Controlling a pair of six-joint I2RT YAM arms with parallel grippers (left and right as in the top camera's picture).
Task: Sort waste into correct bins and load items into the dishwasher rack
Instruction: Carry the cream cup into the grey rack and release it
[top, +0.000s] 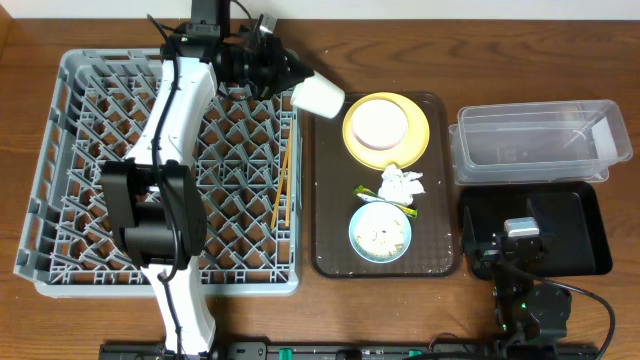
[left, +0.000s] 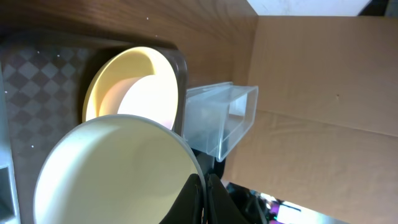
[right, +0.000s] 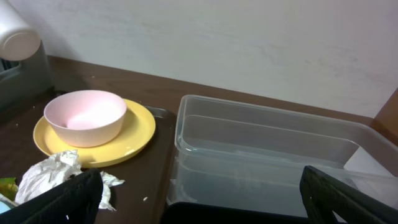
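Note:
My left gripper (top: 290, 78) is shut on the rim of the small white cup (top: 318, 95) and holds it in the air between the grey dishwasher rack (top: 80, 180) and the brown tray; its jaws (left: 204, 199) pinch the cup wall (left: 112, 168). Chopsticks (top: 282, 185) lie on the rack's right side. The yellow plate (top: 415, 135) carries the white bowl (top: 378, 122). The tissue (top: 403, 183), the wrapper (top: 370, 192) and the light blue bowl (top: 353, 228) with rice crumbs (top: 380, 238) lie below it. My right gripper (top: 520, 235) is open and empty (right: 214, 186) over the black tray (top: 585, 225).
The brown serving tray (top: 330, 230) holds the plate, bowls and waste. The clear tub (top: 540, 140) stands behind the black tray and shows in the right wrist view (right: 267, 143) and the left wrist view (left: 221, 118). A cardboard wall is beyond the table.

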